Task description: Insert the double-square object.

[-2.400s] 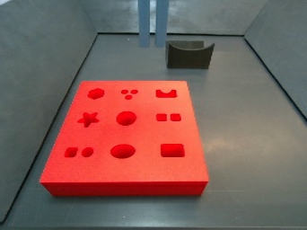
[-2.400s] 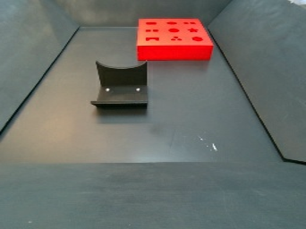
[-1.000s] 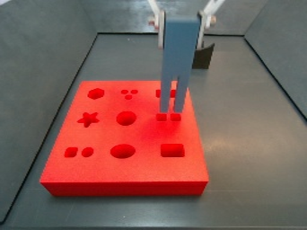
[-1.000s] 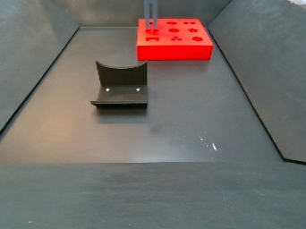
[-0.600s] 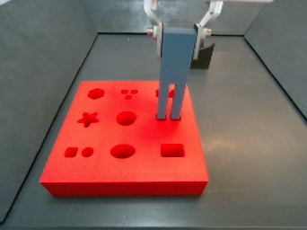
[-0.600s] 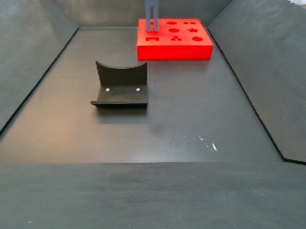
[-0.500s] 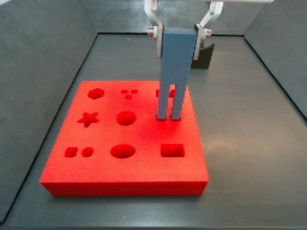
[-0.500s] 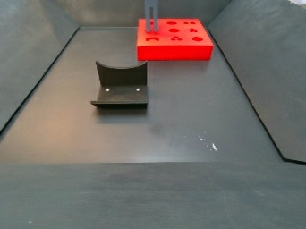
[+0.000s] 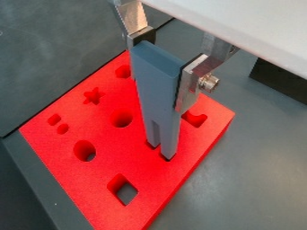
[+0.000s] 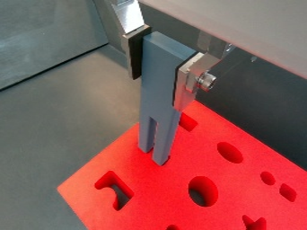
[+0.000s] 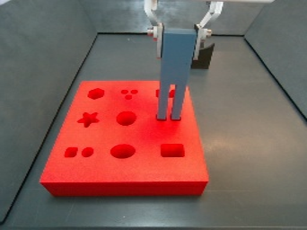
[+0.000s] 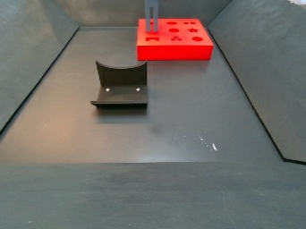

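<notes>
The double-square object (image 11: 177,67) is a tall blue-grey slab, upright, with its two prongs pointing down. My gripper (image 11: 180,32) is shut on its upper end. The prong tips stand at the pair of small square holes in the red board (image 11: 120,175); how deep they sit I cannot tell. Both wrist views show the slab (image 9: 159,99) (image 10: 159,108) between the silver fingers of the gripper (image 9: 168,61) (image 10: 162,63), over the board (image 9: 150,184) (image 10: 156,193). In a side view the slab (image 12: 149,13) rises from the far board (image 12: 176,52).
The dark fixture (image 12: 120,85) with a curved notch stands on the grey floor apart from the board; it shows partly behind the slab (image 11: 206,56). The board has star, round, square and notched holes. Grey walls surround the floor.
The gripper has carried the slab from the back wall to over the board and lowered it onto the double-square holes. Nothing has moved in the last half second.
</notes>
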### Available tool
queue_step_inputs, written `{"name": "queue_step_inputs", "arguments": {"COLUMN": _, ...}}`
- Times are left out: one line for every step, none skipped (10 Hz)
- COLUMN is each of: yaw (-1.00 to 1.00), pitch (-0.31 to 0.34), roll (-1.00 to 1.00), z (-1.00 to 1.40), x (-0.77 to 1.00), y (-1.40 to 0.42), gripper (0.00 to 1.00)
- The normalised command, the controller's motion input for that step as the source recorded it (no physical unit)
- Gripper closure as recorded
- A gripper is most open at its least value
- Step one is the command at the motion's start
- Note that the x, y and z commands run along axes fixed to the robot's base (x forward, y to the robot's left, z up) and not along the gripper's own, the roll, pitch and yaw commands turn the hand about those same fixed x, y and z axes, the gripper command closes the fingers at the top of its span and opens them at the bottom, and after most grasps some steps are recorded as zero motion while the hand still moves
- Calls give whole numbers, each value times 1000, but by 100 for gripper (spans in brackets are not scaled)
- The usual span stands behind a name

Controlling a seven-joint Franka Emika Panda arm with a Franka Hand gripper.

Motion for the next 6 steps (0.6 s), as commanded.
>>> {"name": "queue_step_inputs", "arguments": {"yaw": 0, "pitch": -40, "roll": 0, "z": -103, "x": 0, "y": 0, "gripper": 100}}
{"name": "queue_step_inputs", "arguments": {"yaw": 0, "pitch": -43, "roll": 57, "z": -77, "x": 0, "y": -174, "gripper": 100}}
{"name": "queue_step_inputs", "arguments": {"yaw": 0, "pitch": -31, "roll": 71, "z": -83, "x": 0, "y": -206, "gripper": 100}}
{"name": "queue_step_inputs", "arguments": {"yaw": 0, "pitch": -20, "roll": 13, "z": -77, "x": 0, "y": -120, "gripper": 100}}
{"name": "queue_step_inputs", "arguments": {"yaw": 0, "pitch": -3, "roll": 0, "z": -9, "x": 0, "y": -11, "gripper": 100}}
{"name": "queue_step_inputs", "arguments": {"yaw": 0, "pitch": -74, "roll": 0, "z": -323, "x": 0, "y": 0, "gripper": 100}}
